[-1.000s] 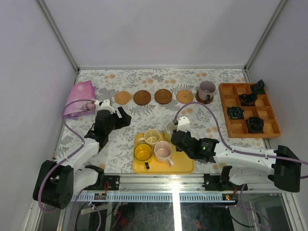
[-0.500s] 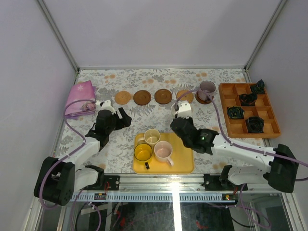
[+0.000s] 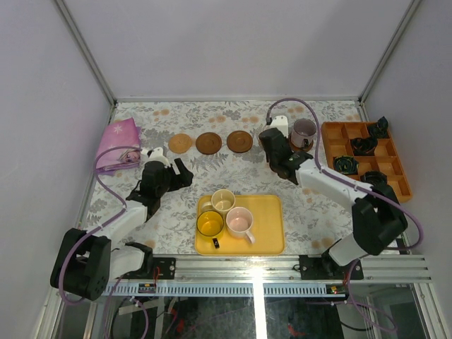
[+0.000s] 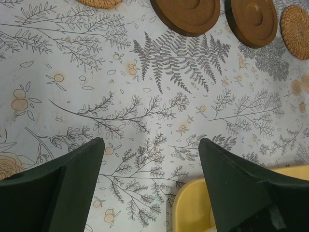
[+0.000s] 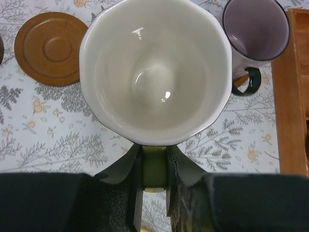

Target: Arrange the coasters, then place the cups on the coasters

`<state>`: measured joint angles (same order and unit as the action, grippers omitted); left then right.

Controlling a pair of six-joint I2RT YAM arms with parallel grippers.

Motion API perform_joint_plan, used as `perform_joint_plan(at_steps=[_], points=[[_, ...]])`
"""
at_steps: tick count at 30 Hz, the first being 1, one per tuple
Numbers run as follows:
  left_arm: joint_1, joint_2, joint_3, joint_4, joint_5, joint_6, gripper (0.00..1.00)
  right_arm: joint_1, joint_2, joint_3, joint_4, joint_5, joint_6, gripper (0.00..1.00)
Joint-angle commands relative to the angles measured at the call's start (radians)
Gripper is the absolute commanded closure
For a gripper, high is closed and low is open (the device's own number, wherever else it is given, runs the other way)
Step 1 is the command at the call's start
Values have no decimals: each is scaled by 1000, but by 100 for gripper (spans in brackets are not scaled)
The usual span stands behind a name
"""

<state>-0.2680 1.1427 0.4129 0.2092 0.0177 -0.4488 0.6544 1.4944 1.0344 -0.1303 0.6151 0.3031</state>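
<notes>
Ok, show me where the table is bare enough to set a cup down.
Bare cloth lies between the coaster row and the yellow tray, and behind that row along the back edge. Crowded: back right, where the right tool holds a pale cup beside the purple cup and the orange box.

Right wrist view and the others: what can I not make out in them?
- Right wrist view: the white cup hides whatever lies under it.
- Top view: the right arm covers that cup and the right gripper.
- Top view: the black objects in the orange box are too small to identify.
</notes>
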Motion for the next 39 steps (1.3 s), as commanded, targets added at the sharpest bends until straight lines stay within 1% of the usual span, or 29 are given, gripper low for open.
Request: perform_joint_plan(at_steps=[1,7,10,12,16,25,39], points=[[-3,7,26,40,-13,13,21,-60,69,151,122,-54,-26,100],[-4,-5,22,41,-8,12,21,-118,162,221,142,-128,-19,100],[-4,-7,20,42,-9,10,20,-136,217,255,133,-135,-20,100],[-4,-8,18,41,-14,10,20,-144,236,274,126,-165,-21,100],[-3,-4,17,41,-18,11,20,-159,265,299,111,-173,-25,100],[-4,8,20,41,-20,11,20,-198,303,304,110,-213,-4,100],[-4,32,26,52,-20,13,20,-212,335,314,130,-217,-5,100]])
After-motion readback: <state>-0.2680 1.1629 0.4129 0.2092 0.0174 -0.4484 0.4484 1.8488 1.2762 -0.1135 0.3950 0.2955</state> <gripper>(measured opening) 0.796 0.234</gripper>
